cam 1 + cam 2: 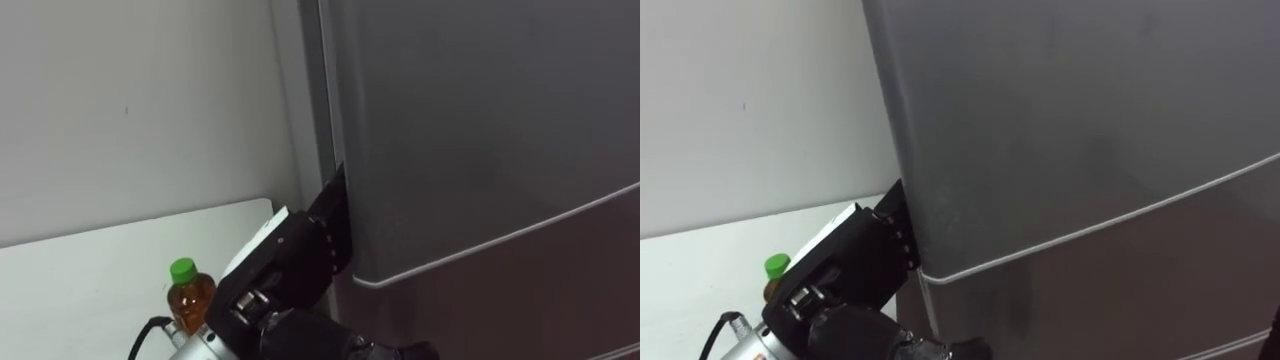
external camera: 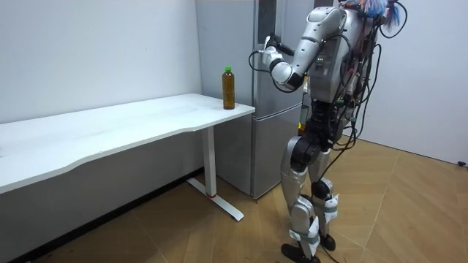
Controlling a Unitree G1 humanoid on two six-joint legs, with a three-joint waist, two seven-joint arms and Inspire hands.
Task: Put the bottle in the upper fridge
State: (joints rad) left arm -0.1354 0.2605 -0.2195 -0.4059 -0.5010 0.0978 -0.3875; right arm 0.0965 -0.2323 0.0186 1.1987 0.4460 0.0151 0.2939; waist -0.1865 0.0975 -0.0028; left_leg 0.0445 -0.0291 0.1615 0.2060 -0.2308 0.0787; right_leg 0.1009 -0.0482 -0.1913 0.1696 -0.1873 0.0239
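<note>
Fridge (image 1: 480, 130): grey, two doors. The upper door is seen shut or barely cracked, and the seam to the lower door (image 1: 520, 300) runs across the view. In the room view the robot is seen standing upright, in front of it.

Bench (image 1: 90, 280): white, set against the wall (image 1: 130, 100), with its end just beside the fridge's left side.

Left robot hand (image 1: 312, 245): raised to the left edge of the upper door, just above the seam. The back of the hand is turned to the camera and the fingers are tucked behind the door edge, so it cannot be told whether they are released or clenched on it. Contact with the edge looks likely.

Bottle (image 1: 190, 295): green cap, amber liquid. It is not held. It stands upright on the bench corner nearest the fridge, long axis vertical.

Key relation: the bottle lies to the left of the left robot hand and below it, near but apart, on the robot's left side. The left arm is clearly nearer to it.

Judgement: door opening is the step in hand, and the bottle pick-up is not yet done. If the door is to be held by the left robot hand, a cross-body reach by the other arm is implied. Otherwise the door must be left standing open and the left robot hand brought down and left to the bottle.
</note>
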